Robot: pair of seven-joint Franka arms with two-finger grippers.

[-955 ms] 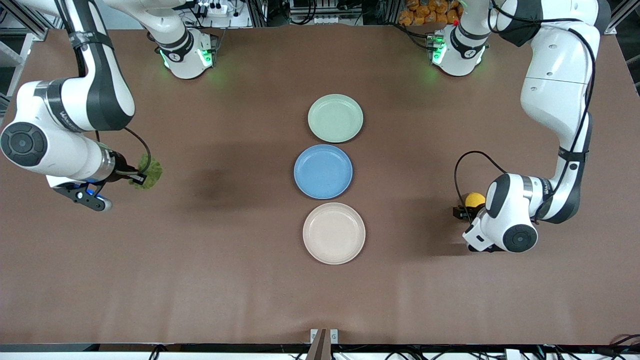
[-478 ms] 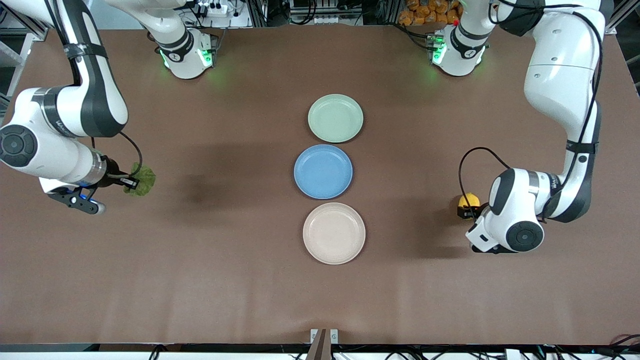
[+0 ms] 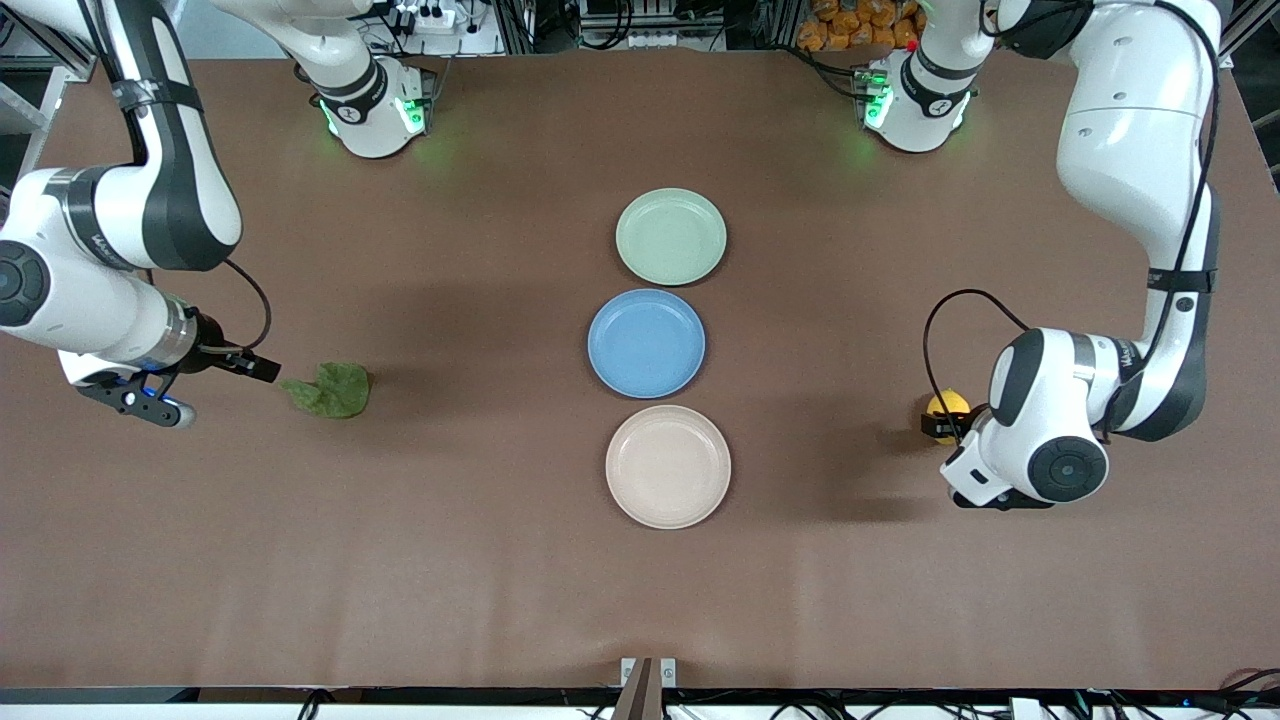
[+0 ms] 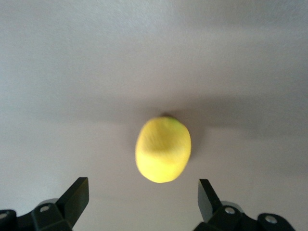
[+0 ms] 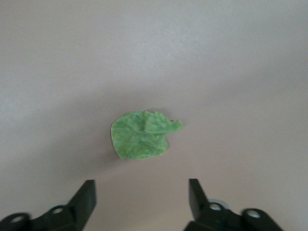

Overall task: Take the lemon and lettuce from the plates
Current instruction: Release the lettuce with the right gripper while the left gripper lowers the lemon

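The lettuce (image 3: 330, 390) lies flat on the brown table toward the right arm's end; it also shows in the right wrist view (image 5: 143, 135). My right gripper (image 3: 255, 367) is open and empty beside it, apart from it. The lemon (image 3: 947, 404) rests on the table toward the left arm's end, partly hidden by the left arm; it shows whole in the left wrist view (image 4: 163, 150). My left gripper (image 4: 143, 199) is open and empty next to it. The pale green plate (image 3: 671, 236) and the beige plate (image 3: 668, 466) are empty.
An empty blue plate (image 3: 646, 343) lies between the green and beige plates in the table's middle. The arm bases (image 3: 372, 110) stand along the table's edge farthest from the front camera.
My right gripper opened and let the lettuce drop onto the table, then drew back from it. My left gripper stayed open and rose away from the lemon.
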